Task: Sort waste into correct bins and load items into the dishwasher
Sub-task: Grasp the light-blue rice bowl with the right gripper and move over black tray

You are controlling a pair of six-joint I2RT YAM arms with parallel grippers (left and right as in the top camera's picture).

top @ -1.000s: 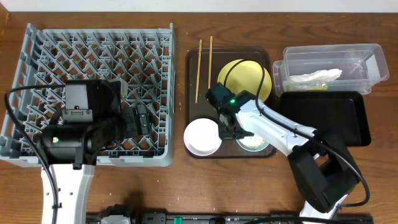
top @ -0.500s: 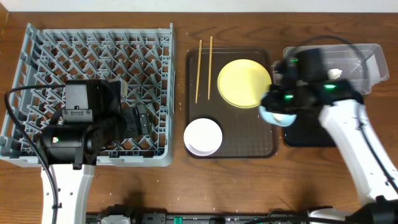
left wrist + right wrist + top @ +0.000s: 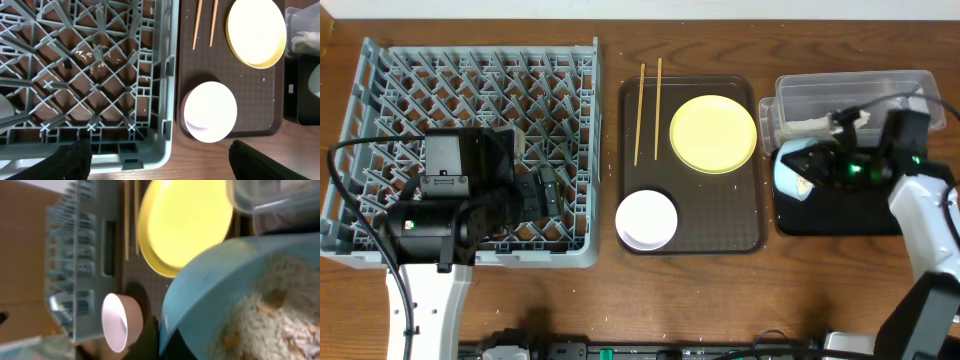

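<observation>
My right gripper (image 3: 817, 166) is shut on the rim of the light blue bowl (image 3: 788, 172) and holds it tilted over the left end of the black tray (image 3: 860, 210). In the right wrist view the bowl (image 3: 200, 305) holds whitish rice scraps (image 3: 270, 315). The clear tub (image 3: 880, 90) behind holds a white paper strip (image 3: 812, 127). The yellow plate (image 3: 712, 133), white bowl (image 3: 646, 219) and chopsticks (image 3: 648, 95) lie on the brown tray. My left gripper (image 3: 160, 162) is open and empty above the front right corner of the dish rack (image 3: 470, 80). I see no cup or green wrapper.
The dark brown serving tray (image 3: 720, 215) lies between the rack and the two bins. The left arm's body covers the front middle of the rack. Bare wood table shows in front of the tray and rack.
My right gripper lifted the light blue bowl off the brown tray, carried it right past the yellow plate, and now holds it tilted over the black tray. The left arm has not moved.
</observation>
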